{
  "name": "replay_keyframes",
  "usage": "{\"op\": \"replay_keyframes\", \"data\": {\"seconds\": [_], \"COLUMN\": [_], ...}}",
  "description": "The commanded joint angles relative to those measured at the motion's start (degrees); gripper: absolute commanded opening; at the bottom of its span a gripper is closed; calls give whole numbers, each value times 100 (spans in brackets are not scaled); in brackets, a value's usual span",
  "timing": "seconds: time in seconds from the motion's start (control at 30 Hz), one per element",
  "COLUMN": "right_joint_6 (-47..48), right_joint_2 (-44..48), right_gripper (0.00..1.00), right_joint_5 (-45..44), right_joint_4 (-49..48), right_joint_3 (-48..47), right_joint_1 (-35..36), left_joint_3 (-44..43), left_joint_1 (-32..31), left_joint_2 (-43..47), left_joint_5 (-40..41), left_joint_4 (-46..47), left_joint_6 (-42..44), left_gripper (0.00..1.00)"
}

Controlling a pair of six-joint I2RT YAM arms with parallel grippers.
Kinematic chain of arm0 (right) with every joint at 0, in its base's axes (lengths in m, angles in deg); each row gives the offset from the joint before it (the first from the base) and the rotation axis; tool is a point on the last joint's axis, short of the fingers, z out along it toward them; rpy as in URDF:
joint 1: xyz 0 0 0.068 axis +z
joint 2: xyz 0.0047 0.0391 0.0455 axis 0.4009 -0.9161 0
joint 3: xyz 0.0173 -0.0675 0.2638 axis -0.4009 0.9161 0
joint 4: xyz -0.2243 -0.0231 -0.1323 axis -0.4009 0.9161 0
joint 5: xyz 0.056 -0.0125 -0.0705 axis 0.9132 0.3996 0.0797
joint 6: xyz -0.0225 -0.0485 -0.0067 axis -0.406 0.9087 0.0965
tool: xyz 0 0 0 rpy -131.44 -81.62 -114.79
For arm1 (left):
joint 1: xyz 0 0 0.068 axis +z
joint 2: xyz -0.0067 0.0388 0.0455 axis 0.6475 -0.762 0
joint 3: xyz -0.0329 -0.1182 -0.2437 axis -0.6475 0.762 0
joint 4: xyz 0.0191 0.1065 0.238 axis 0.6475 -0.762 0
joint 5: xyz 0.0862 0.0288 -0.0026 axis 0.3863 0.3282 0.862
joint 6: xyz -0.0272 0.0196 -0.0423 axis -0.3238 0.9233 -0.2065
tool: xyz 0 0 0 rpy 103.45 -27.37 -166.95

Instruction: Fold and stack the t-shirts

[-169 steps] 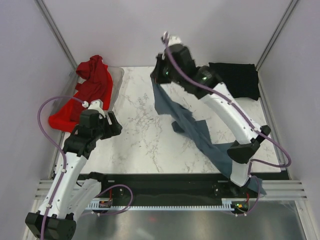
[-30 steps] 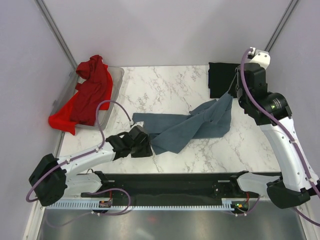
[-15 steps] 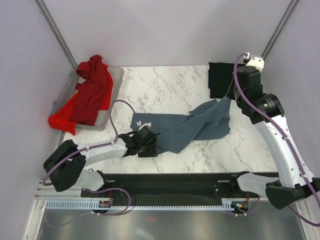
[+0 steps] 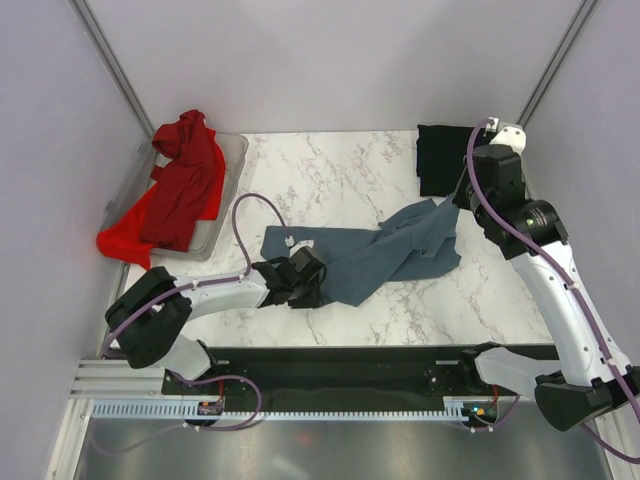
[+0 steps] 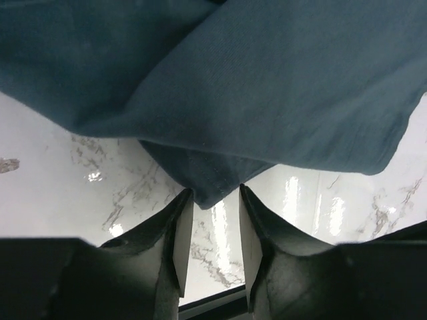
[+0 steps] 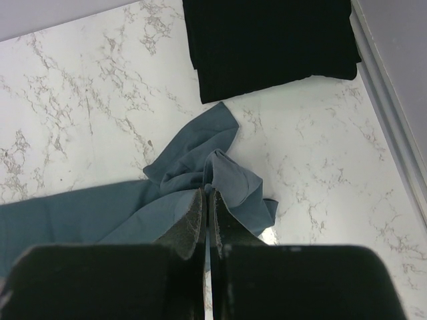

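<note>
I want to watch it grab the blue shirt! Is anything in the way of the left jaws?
Nothing visible is in the way. The left gripper sits right at the edge of the blue shirt. A corner of the cloth pokes between its open jaws, with only bare table beneath.

The slate blue-grey t-shirt [image 4: 390, 255], which hung in a long drape from the raised right gripper [image 4: 462, 195] well to the left of the black t-shirt [image 4: 440, 160], now lies stretched along the table [image 4: 330, 180]. Its right end is still pinched and lifted just in front of the black t-shirt. The left gripper [image 5: 215, 197] has come down low and slid toward the black t-shirt. It has reached the blue-grey hem, and its fingers [image 5: 180, 227] are narrowing around a hem corner.
</note>
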State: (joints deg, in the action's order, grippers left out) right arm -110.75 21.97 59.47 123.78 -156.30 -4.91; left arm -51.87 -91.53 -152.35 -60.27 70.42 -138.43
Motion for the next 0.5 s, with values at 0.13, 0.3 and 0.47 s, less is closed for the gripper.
{"op": "replay_keyframes", "data": {"seconds": [0.13,0.3,0.47], "right_joint_6": [22,22,-48], "right_joint_2": [291,432,713], "right_gripper": [0,0,0], "right_joint_5": [124,168,361], "right_joint_4": [-271,-253,-218], "right_joint_3": [193,412,755], "right_joint_1": [-61,-97,-114], "left_joint_3": [-120,-137,-330], "left_joint_1": [-103,-103,-103], "left_joint_2": [-703,-599,481], "left_joint_5": [388,590,801], "left_joint_4": [8,-177,-1044], "left_joint_6": [-181,-181,-93], "left_gripper": [25,2,2]}}
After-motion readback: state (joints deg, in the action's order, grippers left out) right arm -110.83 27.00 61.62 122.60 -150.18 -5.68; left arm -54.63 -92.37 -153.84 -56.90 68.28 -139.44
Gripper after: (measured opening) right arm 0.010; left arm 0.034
